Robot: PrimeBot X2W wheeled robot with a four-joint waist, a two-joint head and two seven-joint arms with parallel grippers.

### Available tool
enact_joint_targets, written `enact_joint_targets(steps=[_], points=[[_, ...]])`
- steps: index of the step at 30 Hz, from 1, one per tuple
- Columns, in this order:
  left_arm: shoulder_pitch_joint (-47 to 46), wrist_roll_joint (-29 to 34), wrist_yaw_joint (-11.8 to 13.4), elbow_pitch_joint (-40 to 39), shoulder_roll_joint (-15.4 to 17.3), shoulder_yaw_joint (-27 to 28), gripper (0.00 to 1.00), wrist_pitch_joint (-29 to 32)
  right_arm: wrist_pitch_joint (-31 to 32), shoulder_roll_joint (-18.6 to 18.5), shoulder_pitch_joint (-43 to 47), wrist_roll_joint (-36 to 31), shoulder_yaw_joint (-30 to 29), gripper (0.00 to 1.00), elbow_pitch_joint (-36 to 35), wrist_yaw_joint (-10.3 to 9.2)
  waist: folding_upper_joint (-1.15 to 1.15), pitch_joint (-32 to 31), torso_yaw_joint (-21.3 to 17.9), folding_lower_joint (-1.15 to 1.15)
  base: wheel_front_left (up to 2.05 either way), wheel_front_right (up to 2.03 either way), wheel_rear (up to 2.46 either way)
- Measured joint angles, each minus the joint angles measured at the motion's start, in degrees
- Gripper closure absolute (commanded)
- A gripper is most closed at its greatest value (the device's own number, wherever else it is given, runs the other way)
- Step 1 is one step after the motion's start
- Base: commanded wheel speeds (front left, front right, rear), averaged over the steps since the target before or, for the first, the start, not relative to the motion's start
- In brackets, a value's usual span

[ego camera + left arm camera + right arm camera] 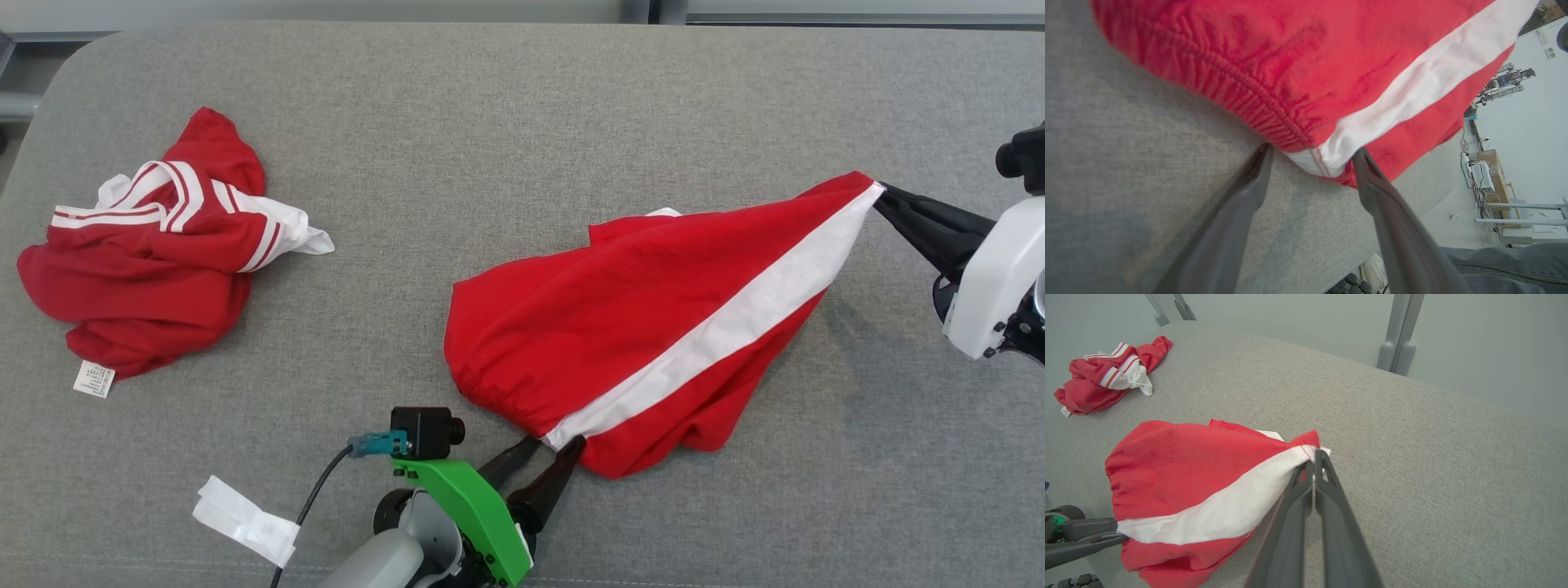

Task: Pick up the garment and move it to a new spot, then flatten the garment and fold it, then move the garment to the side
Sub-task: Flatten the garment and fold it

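Two holds looked right for that limp, light garment (637,327): right fingers (1331,506) pinched its striped corner, left fingers (1241,196) spread around the waistband end.

Head view overhead; wrist views sharing garment (637,327)

Two red-and-white garments (653,327) (139,278), two hands (557,442) (880,189), one white scrap (245,520), perhaps paper, one table (490,122)

Right gripper (882,191) pinches a corner of the red garment (645,327); left gripper (552,445) straddles its hem.
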Motion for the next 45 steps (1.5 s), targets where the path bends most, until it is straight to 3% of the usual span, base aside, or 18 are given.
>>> enact_joint_targets(steps=[5, 8, 10, 13, 14, 15, 24, 27, 32, 38, 41, 45], points=[[-0.95, -1.46, 0.0, 0.02, 0.0, -1.33, 0.0, -0.99, 0.07, -0.13, 0.0, 0.01, 0.01, 1.0, -0.52, -0.4, 0.0, 0.04, -0.01, 0.0, 0.0, 0.0, 0.0], [-1.31, -2.85, 0.0, 0.35, 0.0, -2.26, 0.47, -1.56, 0.13, -0.13, 0.0, 0.01, 0.0, 1.0, -0.71, -0.42, 0.0, 0.08, -0.11, 0.0, 0.0, 0.0, 0.0], [-1.65, -3.3, 0.0, 0.6, 0.0, -2.83, 0.62, -1.78, 0.2, -0.14, 0.0, 0.03, 0.0, 1.0, -0.77, -0.48, 0.0, 0.11, -0.19, 0.0, 0.0, 0.0, 0.0], [-2.22, -3.6, 0.0, 0.88, 0.0, -3.35, 0.77, -2.33, 0.2, -0.2, 0.01, 0.08, -0.03, 1.0, -0.8, -0.82, 0.0, 0.12, -0.28, 0.0, 0.0, 0.0, 0.0], [-2.38, -3.91, 0.0, 0.93, 0.0, -3.57, 0.85, -2.55, 0.2, -0.22, 0.01, 0.08, -0.05, 1.0, -0.82, -0.9, 0.0, 0.12, -0.29, 0.0, 0.0, 0.0, 0.0], [-2.54, -4.14, 0.0, 1.0, 0.0, -3.78, 1.0, -2.71, 0.2, -0.22, 0.01, 0.09, -0.07, 1.0, -0.82, -0.9, 0.0, 0.09, -0.31, 0.0, 0.0, 0.0, 0.0], [-4.81, -4.71, 0.0, -0.49, 0.05, -4.41, 1.0, -4.27, 0.19, -0.36, 0.46, 0.54, -0.07, 1.0, -0.87, -0.98, 0.0, -0.66, -0.23, 0.0, 0.0, 0.0, 0.0], [-7.82, -3.86, 0.0, -4.06, 1.82, -2.66, 1.0, -5.39, 0.48, -0.75, 1.25, 0.94, -0.08, 1.0, -1.03, -0.98, 0.0, -1.13, -0.1, 0.0, 0.0, 0.0, 0.0], [-13.69, -1.43, 0.0, -9.59, 10.04, -1.32, 1.0, -3.7, 0.51, -0.21, 1.25, 3.37, -0.79, 1.0, -2.14, -0.93, 0.0, -2.63, 0.12, 0.0, 0.0, 0.0, 0.0], [-19.2, -1.12, 0.0, -18.45, 17.7, 1.69, 1.0, 1.03, -0.09, 1.61, -0.41, 5.72, -2.35, 1.0, -5.81, -0.64, 0.0, -5.25, -0.04, 0.0, 0.0, 0.0, 0.0], [-20.24, -3.61, 0.0, -24.72, 21.64, 3.26, 1.0, 4.65, -1.01, 2.77, -1.13, 9.43, -4.56, 1.0, -9.69, -0.55, 0.0, -6.6, -0.65, 0.0, 0.0, 0.0, 0.0], [-20.27, -7.76, 0.11, -32.07, 27.43, 6.37, 1.0, 9.28, -1.08, 1.01, -0.6, 12.59, -7.38, 1.0, -14.56, -0.97, 0.0, -7.91, -2.38, 0.0, 0.0, 0.0, 0.0]])
